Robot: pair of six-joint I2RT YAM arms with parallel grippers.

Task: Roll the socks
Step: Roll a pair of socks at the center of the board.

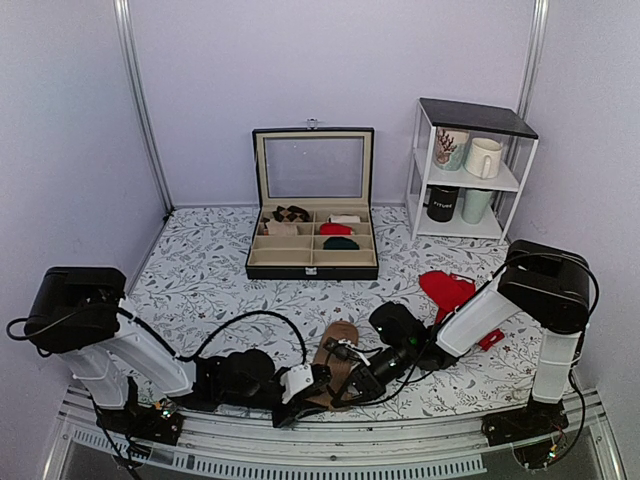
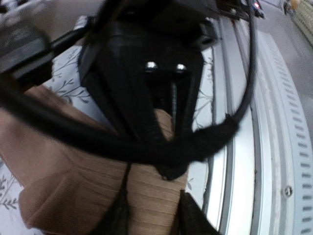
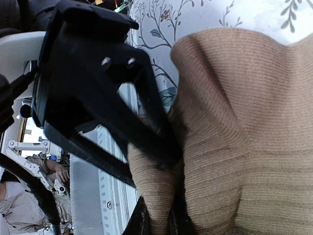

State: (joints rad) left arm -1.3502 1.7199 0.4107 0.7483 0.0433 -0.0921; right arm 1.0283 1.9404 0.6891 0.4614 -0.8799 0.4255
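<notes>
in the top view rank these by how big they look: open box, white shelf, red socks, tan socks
1. open box and white shelf, about alike
2. red socks
3. tan socks, partly hidden

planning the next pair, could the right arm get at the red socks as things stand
Probably not yet: the red socks lie partly covered under its forearm, and the right gripper is clamped on the tan socks.

High rear overview of table [image 1: 200, 270]; both wrist cameras close on the socks [image 3: 244, 122]
</notes>
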